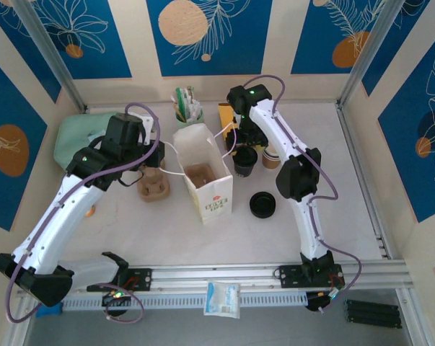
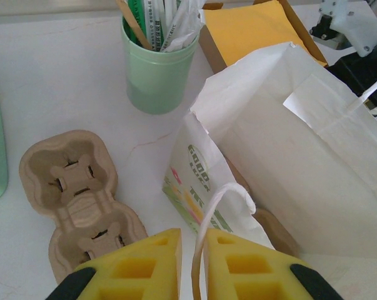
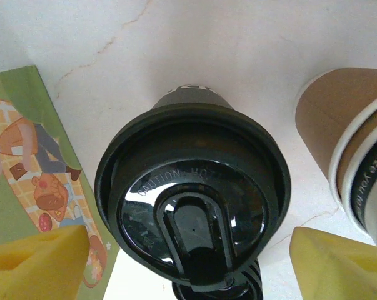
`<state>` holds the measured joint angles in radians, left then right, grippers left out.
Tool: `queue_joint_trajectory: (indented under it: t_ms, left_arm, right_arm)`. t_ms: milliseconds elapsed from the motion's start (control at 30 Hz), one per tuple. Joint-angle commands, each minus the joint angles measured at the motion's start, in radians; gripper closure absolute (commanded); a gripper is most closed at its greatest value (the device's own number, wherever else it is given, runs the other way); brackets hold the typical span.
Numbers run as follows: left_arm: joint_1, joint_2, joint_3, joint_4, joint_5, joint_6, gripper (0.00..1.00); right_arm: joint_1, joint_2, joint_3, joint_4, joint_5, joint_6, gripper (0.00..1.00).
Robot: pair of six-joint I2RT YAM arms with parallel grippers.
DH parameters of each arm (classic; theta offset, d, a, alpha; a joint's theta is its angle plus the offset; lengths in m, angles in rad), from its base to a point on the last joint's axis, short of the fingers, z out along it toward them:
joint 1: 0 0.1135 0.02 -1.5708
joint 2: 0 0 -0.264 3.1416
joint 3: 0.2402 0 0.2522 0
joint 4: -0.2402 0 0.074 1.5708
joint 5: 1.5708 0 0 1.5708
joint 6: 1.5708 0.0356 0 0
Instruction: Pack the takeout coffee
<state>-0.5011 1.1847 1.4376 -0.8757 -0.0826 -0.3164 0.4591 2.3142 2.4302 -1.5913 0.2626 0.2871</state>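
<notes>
Brown moulded-pulp cup carrier [image 2: 75,194] lies on the table, left of the white paper bag [image 2: 288,137]; the left gripper [image 2: 192,262] has its yellow pads pinched together on the bag's white loop handle [image 2: 229,190]; right of the bag, the right gripper [image 3: 188,262] has its fingers apart, straddling a black lidded cup [image 3: 188,181]; the brown-banded, white-rimmed paper coffee cup [image 3: 338,119] stands nested just beside that, untouched.

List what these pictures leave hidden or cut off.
- Top view: brown shape inside the white bag, too small to identify.
- Right wrist: body of the lidded black cup, under its lid; right gripper fingers, all but the tips, past the bottom edge; nested paper cups, past the right edge.
- Left wrist: cup carrier near end, behind the left gripper.
</notes>
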Motion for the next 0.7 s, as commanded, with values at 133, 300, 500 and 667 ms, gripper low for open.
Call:
queue_joint_trajectory:
  t_ms: [133,300,500,667]
  left_arm:
    - [0.010,-0.023,-0.006,0.010,0.015,-0.012,0.82]
    - [0.010,-0.025,-0.008,0.014,0.016,-0.012,0.82]
    - [0.010,-0.023,-0.010,0.017,0.018,-0.012,0.82]
    - [0.010,-0.025,-0.012,0.020,0.018,-0.012,0.82]
  right_arm:
    - [0.010,0.023,-0.001,-0.031,0.010,-0.012,0.14]
    - [0.011,0.033,-0.007,-0.031,0.015,-0.012,0.14]
    - [0.015,0.048,-0.013,-0.030,0.023,-0.017,0.17]
    - [0.019,0.060,-0.018,-0.028,0.029,-0.017,0.18]
